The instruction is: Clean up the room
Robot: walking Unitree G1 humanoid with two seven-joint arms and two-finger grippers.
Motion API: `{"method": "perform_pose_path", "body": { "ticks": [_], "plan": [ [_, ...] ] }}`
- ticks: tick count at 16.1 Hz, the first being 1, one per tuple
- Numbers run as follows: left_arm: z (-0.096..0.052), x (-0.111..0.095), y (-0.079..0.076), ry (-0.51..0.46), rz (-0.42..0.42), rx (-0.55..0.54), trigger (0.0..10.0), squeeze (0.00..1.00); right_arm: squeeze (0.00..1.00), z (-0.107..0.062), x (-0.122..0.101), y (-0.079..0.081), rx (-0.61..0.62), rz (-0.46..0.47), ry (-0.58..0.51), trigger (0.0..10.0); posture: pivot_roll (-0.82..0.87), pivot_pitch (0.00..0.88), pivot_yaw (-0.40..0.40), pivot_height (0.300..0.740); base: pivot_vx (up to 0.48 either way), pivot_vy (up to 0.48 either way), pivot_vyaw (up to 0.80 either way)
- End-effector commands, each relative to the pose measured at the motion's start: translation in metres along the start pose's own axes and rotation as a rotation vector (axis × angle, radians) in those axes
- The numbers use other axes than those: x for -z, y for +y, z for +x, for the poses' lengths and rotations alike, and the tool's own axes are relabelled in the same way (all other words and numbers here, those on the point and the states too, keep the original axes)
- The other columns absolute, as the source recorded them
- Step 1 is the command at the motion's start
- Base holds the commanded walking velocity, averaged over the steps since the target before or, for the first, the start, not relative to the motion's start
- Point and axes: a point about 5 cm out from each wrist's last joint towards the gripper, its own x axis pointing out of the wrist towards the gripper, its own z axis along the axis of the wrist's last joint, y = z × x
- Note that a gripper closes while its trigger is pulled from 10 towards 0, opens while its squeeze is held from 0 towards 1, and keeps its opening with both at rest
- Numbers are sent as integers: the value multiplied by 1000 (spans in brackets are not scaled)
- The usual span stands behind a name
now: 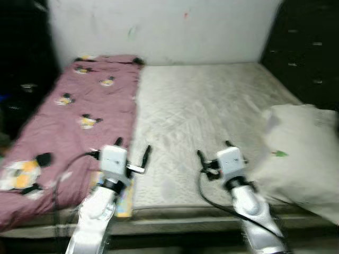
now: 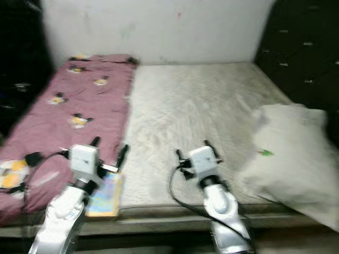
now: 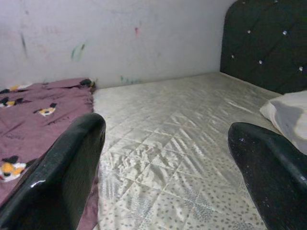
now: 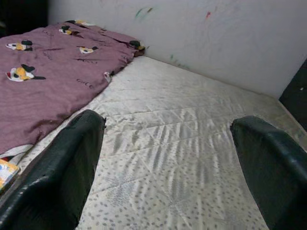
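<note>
1. My left gripper (image 1: 133, 150): fingers spread wide, nothing between them, hovering over the near edge of the mattress (image 1: 201, 111) where the maroon blanket (image 1: 74, 116) ends.
2. My right gripper (image 1: 214, 148): fingers likewise apart and empty, above bare quilted mattress near its front edge.
3. Just under my left wrist, a colourful book (image 2: 105, 197) lies at the bed's front edge, against the blanket.
4. White pillow (image 1: 299, 153) sits on the mattress's right side, beside my right arm.
5. Dark tufted headboard (image 1: 310, 47) stands behind the pillow.
</note>
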Motion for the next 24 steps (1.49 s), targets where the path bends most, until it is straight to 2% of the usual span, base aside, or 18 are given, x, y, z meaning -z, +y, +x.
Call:
{"method": "perform_pose_path", "body": {
  "ticks": [1, 3, 10, 17, 22, 24],
  "plan": [
    [2, 1, -2, 4, -3, 3, 10000, 0, 0, 2, -7, -6, 12, -29, -31, 10000, 14, 0, 28, 740, 0, -352, 0],
    [2, 1, -2, 4, -4, 4, 10000, 0, 0, 2, -7, -5, 7, -32, -34, 10000, 14, 0, 28, 740, 0, -352, 0],
    [3, 1, -3, 5, -4, 7, 10000, 0, 0, 2, -6, -5, 4, -34, -31, 10000, 11, 0, 24, 740, 0, -352, 738],
    [4, 0, -4, -8, -31, 17, 10000, 0, 0, 2, -5, -5, 4, -30, -25, 10000, 11, 0, 22, 740, 0, 0, 0],
    [4, 1, -5, -3, -12, 18, 10000, 0, 0, 3, -3, -6, 2, -37, -19, 10000, 12, 0, 21, 740, 0, 0, 0],
    [4, 1, -5, -2, -16, 17, 10000, 0, 0, 3, -3, -5, -2, -41, -19, 10000, 13, 0, 18, 740, 0, -353, 800]
  ]
}}
